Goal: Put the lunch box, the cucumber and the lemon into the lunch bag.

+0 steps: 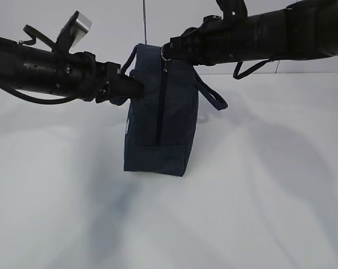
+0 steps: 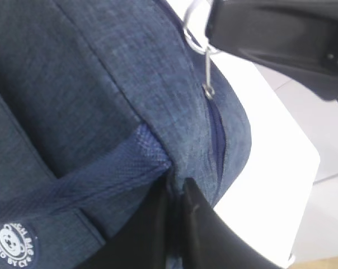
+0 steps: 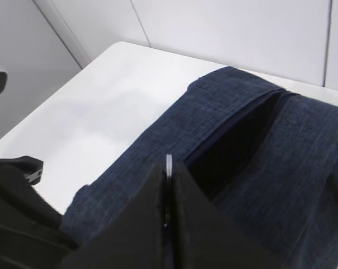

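The dark navy lunch bag [image 1: 158, 140] stands on end on the white table [image 1: 270, 196]. My left gripper [image 1: 136, 87] is shut on a fold of the lunch bag's fabric beside a handle root [image 2: 152, 151]; in the left wrist view the left gripper [image 2: 177, 186] has cloth pinched between its fingers. My right gripper [image 1: 168, 53] is at the bag's top, shut on the silver ring pull [image 3: 168, 161] of the zipper. The ring pull [image 2: 196, 29] hangs from the right gripper [image 2: 212, 27]. A dark gap [image 3: 242, 140] shows the zipper partly open. The lunch box, cucumber and lemon are out of view.
A loop handle [image 1: 214, 100] hangs off the bag's right side. A round white logo patch [image 2: 12, 245] sits on the bag's left face. The table edge [image 3: 57, 84] and a grey wall lie beyond the bag.
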